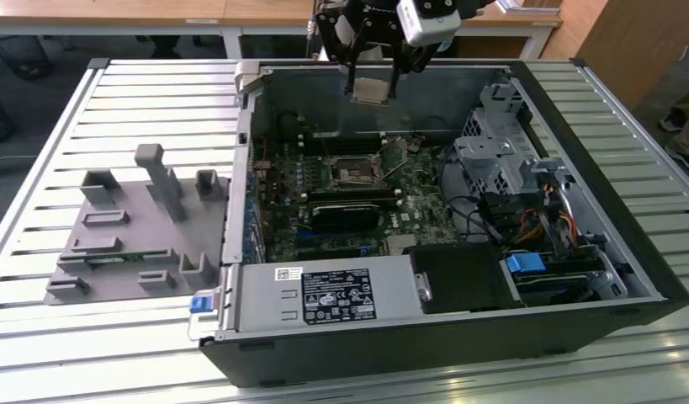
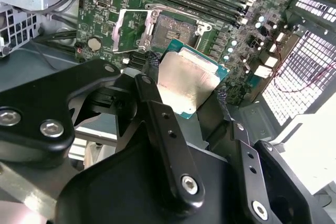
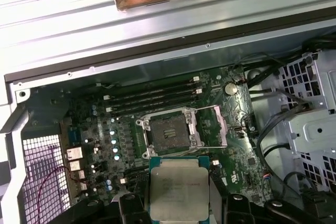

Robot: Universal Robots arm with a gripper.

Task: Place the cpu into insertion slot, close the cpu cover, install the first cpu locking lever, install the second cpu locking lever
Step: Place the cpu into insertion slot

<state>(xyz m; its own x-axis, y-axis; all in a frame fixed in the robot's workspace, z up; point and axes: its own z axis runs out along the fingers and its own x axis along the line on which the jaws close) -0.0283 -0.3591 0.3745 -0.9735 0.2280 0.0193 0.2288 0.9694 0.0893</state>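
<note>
My gripper (image 1: 373,84) hangs above the open computer case, shut on the cpu (image 1: 373,91), a flat square chip with a silvery top. In both wrist views the cpu (image 2: 189,80) (image 3: 178,187) sits between the black fingers (image 2: 152,85), clear of the board. The insertion slot (image 1: 353,171) (image 2: 170,27) (image 3: 167,129) is a dark square socket on the green motherboard, below and ahead of the chip, and it looks bare. The cpu cover (image 2: 131,30) (image 3: 212,124) is swung open beside the slot.
Long black memory slots (image 3: 152,98) run beside the socket. A grey drive cage (image 1: 495,160) and cables (image 1: 541,223) fill the case at the exterior view's right, and a power supply (image 1: 333,299) sits at the front. A grey parts fixture (image 1: 142,227) stands on the slatted table.
</note>
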